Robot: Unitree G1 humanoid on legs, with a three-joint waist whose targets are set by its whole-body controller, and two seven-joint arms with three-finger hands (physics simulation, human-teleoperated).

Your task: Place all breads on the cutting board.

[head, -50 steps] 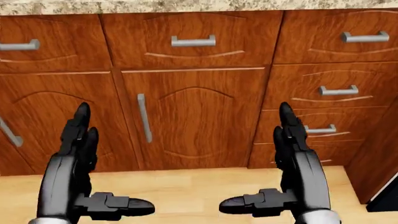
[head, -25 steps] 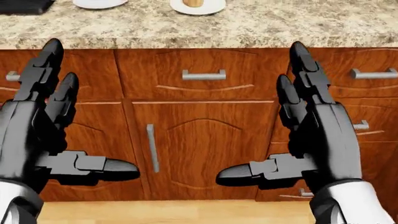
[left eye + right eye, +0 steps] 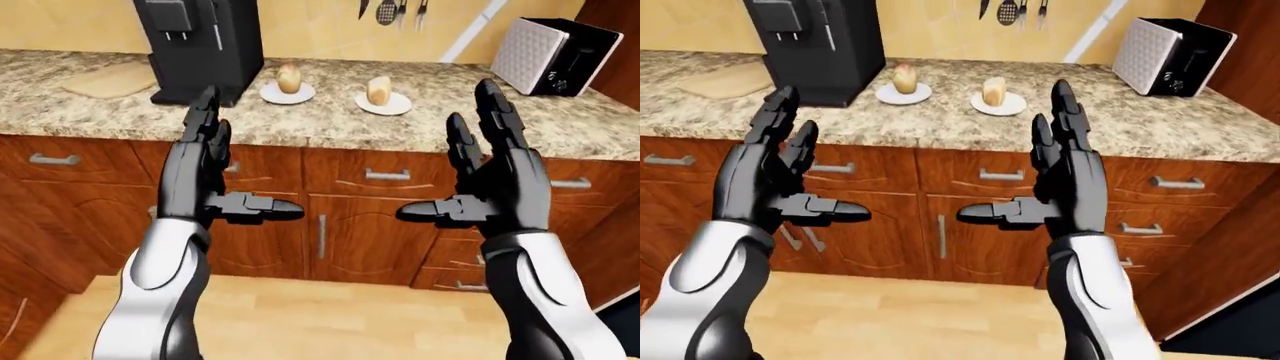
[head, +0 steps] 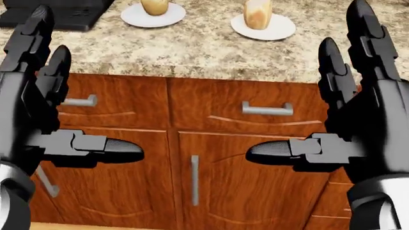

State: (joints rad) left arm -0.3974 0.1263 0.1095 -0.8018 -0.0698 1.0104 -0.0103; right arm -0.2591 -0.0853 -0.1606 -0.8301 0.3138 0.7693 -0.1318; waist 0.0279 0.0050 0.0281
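Note:
Two breads lie on white plates on the granite counter (image 3: 330, 112): a round roll (image 3: 289, 77) and, to its right, a lighter loaf piece (image 3: 379, 90). A pale wooden cutting board (image 3: 105, 79) rests on the counter at the far left, beyond the black coffee machine. My left hand (image 3: 240, 165) and right hand (image 3: 450, 161) are raised before the cabinet fronts, palms facing each other. Both are open, thumbs pointing inward, and hold nothing. They hang below and short of the plates. The head view shows both breads along its top edge, cut off.
A black coffee machine (image 3: 200, 45) stands between the cutting board and the plates. A toaster (image 3: 555, 56) sits on the counter's right end, and utensils (image 3: 390, 9) hang on the wall. Wooden drawers and doors (image 3: 385, 174) run below; light wood floor (image 3: 300, 315) underneath.
The camera has swung upward: the head view went from cabinet doors and floor to the countertop with both plates. Both hands have risen and look larger, still open.

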